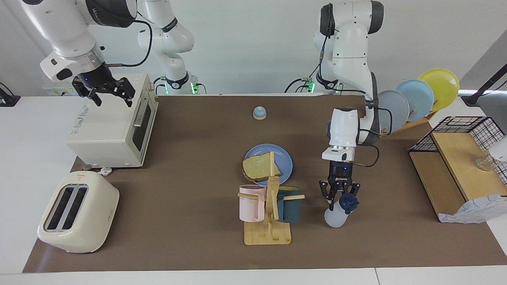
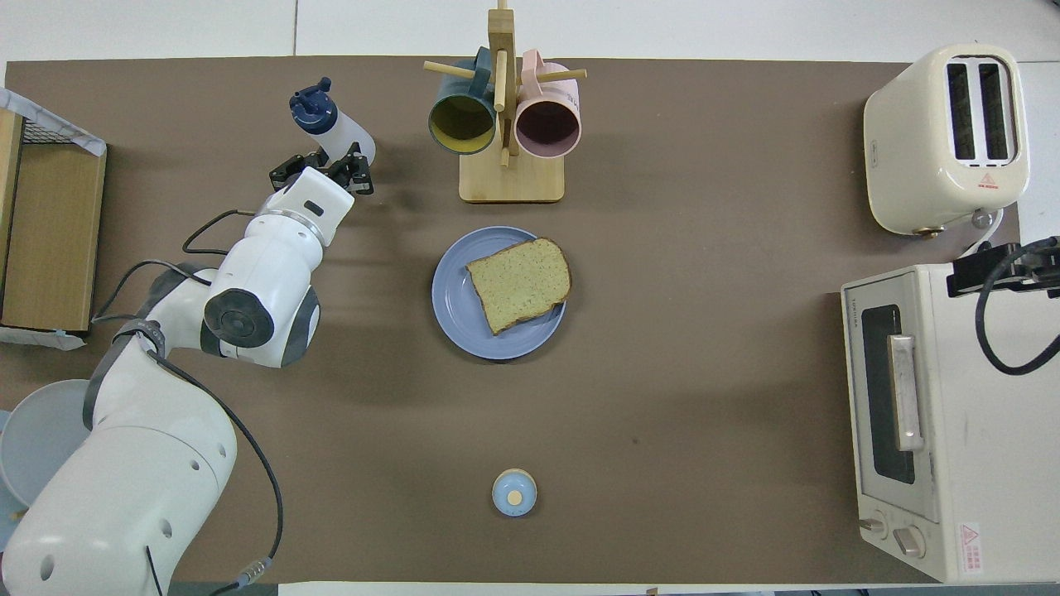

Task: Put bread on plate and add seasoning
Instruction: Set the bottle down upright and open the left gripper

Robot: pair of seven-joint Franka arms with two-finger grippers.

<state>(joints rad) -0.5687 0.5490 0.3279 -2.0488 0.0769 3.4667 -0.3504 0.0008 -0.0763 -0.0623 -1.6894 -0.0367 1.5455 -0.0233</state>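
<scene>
While clamped tight, left pincer [image 1: 339,196] round the tilted seasoning [image 1: 337,211].

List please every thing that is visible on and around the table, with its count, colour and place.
bread: 1, tan with brown crust, on the plate
plate: 1, blue, mid-table
bottle: 1, white with navy cap, tilted, held up beside the mug stand
mug stand: 1, wooden, farther from the robots than the plate
mugs: 2, pink and dark teal, hanging on the stand
bell: 1, blue on wood, nearer to the robots than the plate
toaster: 1, cream, right arm's end
oven: 1, cream, right arm's end
rack plates: 3, grey, pale blue, yellow, left arm's end
wire shelf: 1, black and wood, left arm's end
left pincer: shut on the bottle
right pincer: open, waiting over the oven
</scene>
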